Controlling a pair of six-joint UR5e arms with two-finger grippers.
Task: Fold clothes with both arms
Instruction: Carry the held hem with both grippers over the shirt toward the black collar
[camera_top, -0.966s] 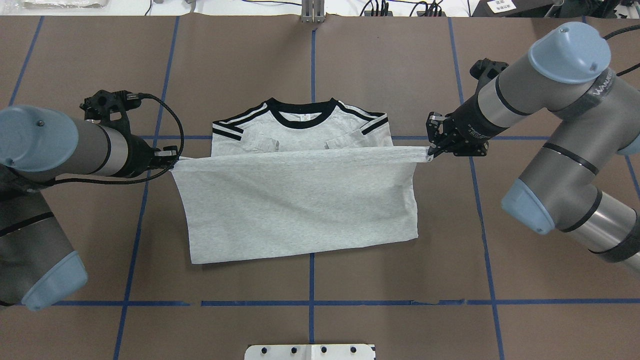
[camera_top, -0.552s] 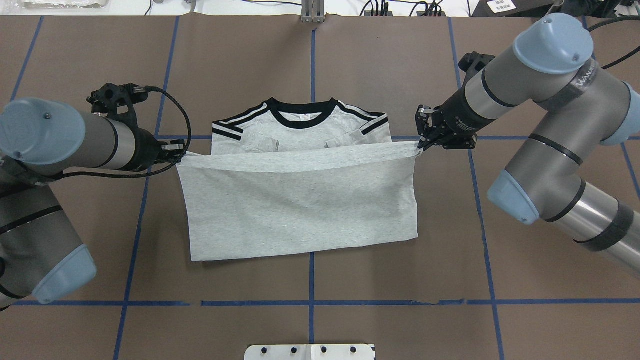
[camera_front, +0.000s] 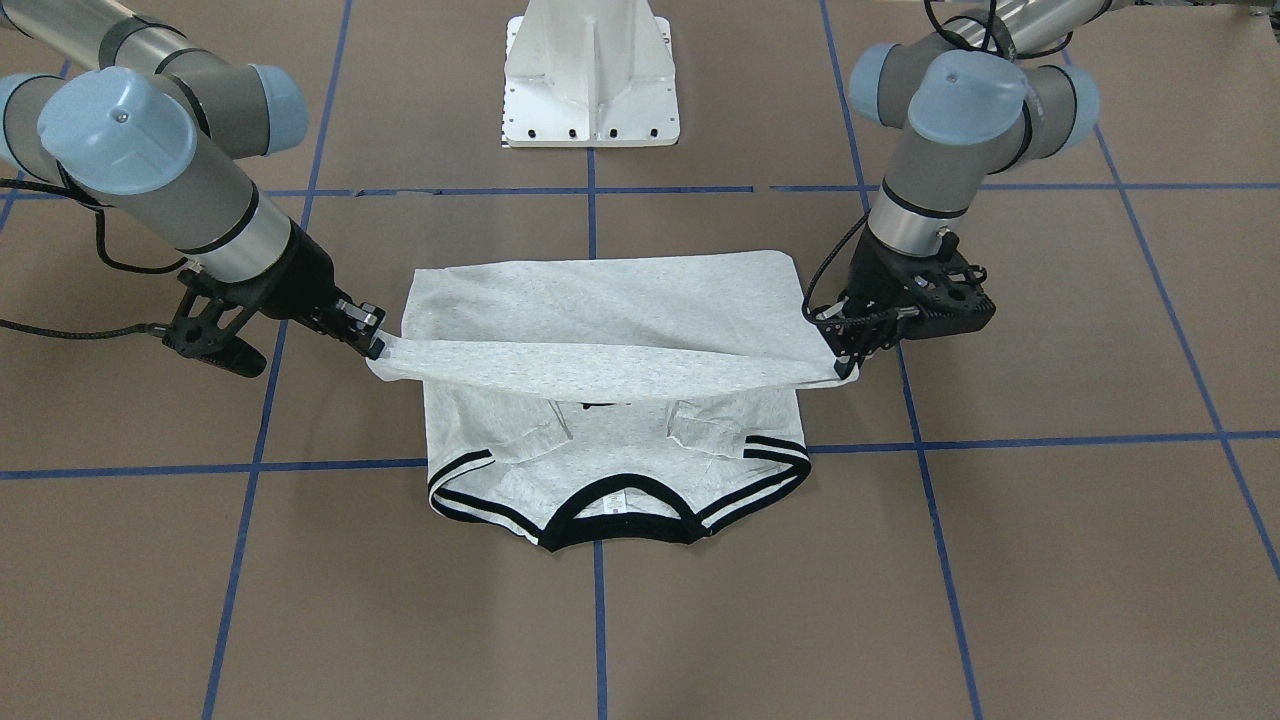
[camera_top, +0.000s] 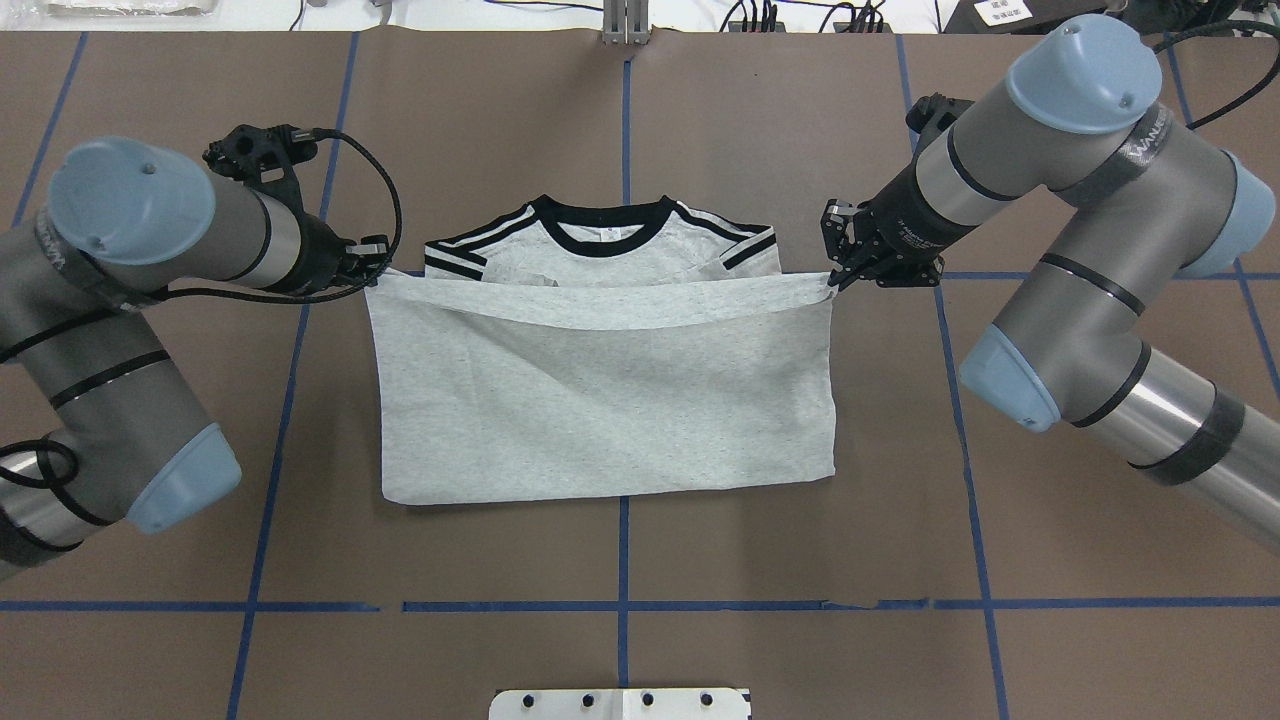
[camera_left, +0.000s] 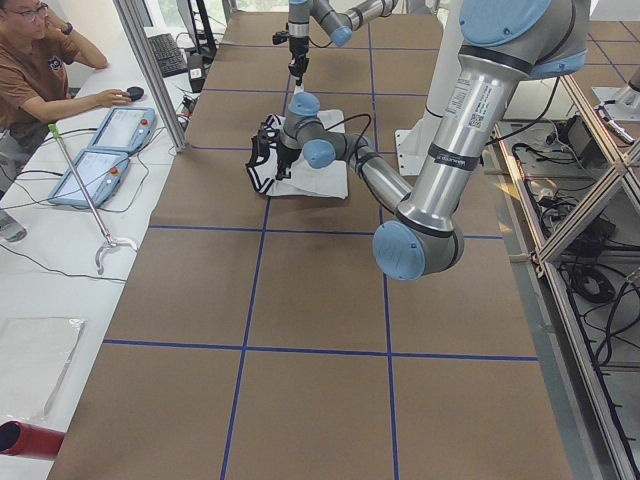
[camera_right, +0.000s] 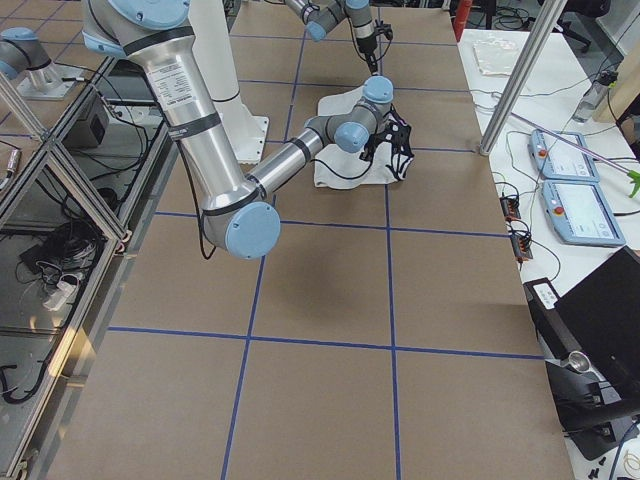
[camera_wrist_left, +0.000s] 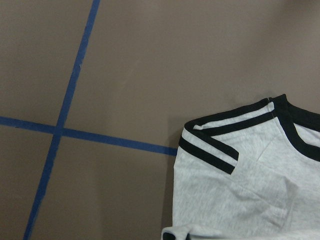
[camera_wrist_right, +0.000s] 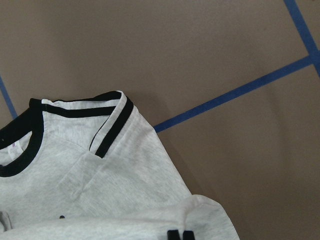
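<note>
Left gripper (camera_top: 372, 268), right gripper (camera_top: 836, 280) each clamped on T-shirt (camera_top: 600, 410) hem corner; best carry hem level, taut, to collar (camera_top: 603, 214), release together.

Flanking a white pedestal base (camera_front: 591, 75), the left arm (camera_top: 100, 350) and right arm (camera_top: 1080, 290) are silver-grey tubes with light-blue joint caps (camera_top: 130, 195) and trailing black cables (camera_top: 392, 195).

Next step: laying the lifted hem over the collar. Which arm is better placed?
Neither alone, I'd judge: left end effector and right end effector each pinch one hem corner of the T-shirt, about level, just short of the collar. Both should move together.
</note>
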